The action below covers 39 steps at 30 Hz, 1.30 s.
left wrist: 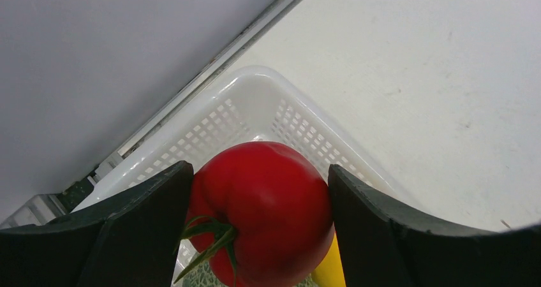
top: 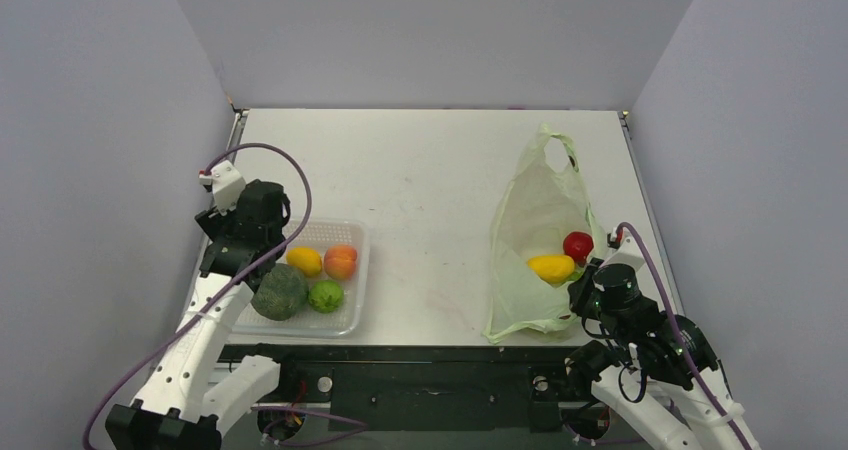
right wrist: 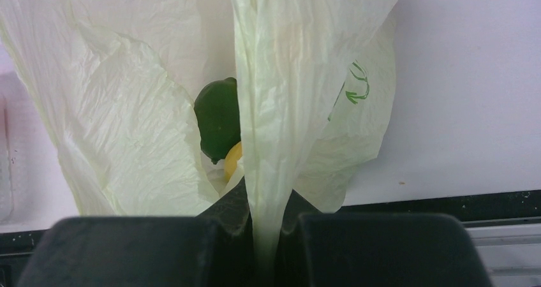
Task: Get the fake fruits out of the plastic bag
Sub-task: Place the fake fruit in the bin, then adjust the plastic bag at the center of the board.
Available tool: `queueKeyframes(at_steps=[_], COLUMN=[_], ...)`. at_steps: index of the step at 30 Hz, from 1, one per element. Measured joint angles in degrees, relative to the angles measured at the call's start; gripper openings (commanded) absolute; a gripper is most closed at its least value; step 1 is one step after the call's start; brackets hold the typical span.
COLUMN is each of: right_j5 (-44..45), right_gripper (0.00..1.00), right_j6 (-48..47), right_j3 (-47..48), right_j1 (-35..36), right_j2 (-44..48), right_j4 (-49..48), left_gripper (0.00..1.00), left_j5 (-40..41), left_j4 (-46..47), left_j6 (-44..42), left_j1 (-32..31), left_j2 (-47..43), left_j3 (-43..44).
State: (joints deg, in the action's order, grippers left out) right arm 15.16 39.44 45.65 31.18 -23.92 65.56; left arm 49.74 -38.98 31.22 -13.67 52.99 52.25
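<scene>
Our left gripper (left wrist: pixel 258 175) is pinching a glossy red toy tomato (left wrist: pixel 261 204) across its widest middle. It hangs over the far left corner of the white latticed plastic basket (left wrist: pixel 255 83), which sits on the left side of the table.

Our right gripper (right wrist: pixel 266 239) is pressed together on a fold of the thin, crinkly pale yellow-green plastic bag (right wrist: pixel 127 121), which lies at the near right. Inside the bag we see a dark green round fruit (right wrist: pixel 217 124) touching a yellow fruit (right wrist: pixel 233 162). From above, a small red fruit (top: pixel 578 245) also shows at the mouth.

We judge these fruits to be light, rigid and slick. Flat fingers could squirt one out unless they close on the broadest part with a modest squeeze.

The bag looks limp and shapeless, so it will likely sag over what is left inside. We think it is best held by its rim or a handle loop. We would also keep the film clear of whichever fruit we reach for next.
</scene>
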Motion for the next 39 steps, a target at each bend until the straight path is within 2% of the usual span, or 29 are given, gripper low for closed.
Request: queueKeyframes(at_steps=[3,5,7,9,13,15,17,22,26,31,35,37,39], right_j5=[-0.2,-0.3,-0.3,-0.4,-0.6,-0.7,-0.7,-0.7,-1.1,-1.4,-1.9,-2.2,-2.4], right_gripper=[0.00,0.00,0.00,0.00,0.00,0.00,0.00,0.00,0.00,0.00,0.00,0.00,0.00], right_j6=[0.0,0.0,0.0,-0.1,-0.1,-0.1,-0.2,-0.2,-0.3,-0.7,-1.2,-1.3,-1.4], right_j3=[0.0,0.0,0.0,0.0,0.0,0.0,0.0,0.0,0.0,0.0,0.0,0.0,0.0], right_j1=[-0.1,-0.1,-0.1,-0.1,-0.1,-0.1,-0.1,-0.5,-0.5,-0.5,-0.5,-0.5,-0.5], right_j2=[0.0,0.1,0.1,0.2,0.5,0.5,0.5,0.5,0.5,0.5,0.5,0.5,0.5], right_j4=[-0.2,-0.4,-0.4,-0.4,-0.4,-0.4,-0.4,-0.4,-0.5,-0.5,-0.8,-0.9,-0.9], left_gripper=[0.05,0.14,0.30,0.59,0.86,0.93,0.97,0.97,0.97,0.91,0.88,0.88,0.87], left_j5=[-2.5,-4.1,-4.9,-5.6,-6.4,-6.6,-6.8,-8.2,-12.8,-30.7,-53.9,-62.4,-68.1], left_j4=[3.7,5.4,6.7,8.3,10.9,11.7,12.2,12.7,12.0,13.4,23.1,29.6,35.4], left_j6=[-0.1,0.1,0.3,0.5,1.3,1.4,1.5,1.6,1.5,1.0,3.6,5.9,6.7], left_j1=[4.9,7.0,8.4,9.7,10.7,10.8,10.9,11.1,11.2,11.3,10.7,8.2,2.0], left_j2=[1.5,2.8,3.6,4.2,4.3,4.3,4.3,3.5,1.0,-3.0,-2.4,-0.2,3.7], left_j3=[-3.0,-5.2,-6.7,-8.4,-11.4,-12.5,-12.8,-12.8,-11.9,-7.1,-5.3,-5.4,-5.3])
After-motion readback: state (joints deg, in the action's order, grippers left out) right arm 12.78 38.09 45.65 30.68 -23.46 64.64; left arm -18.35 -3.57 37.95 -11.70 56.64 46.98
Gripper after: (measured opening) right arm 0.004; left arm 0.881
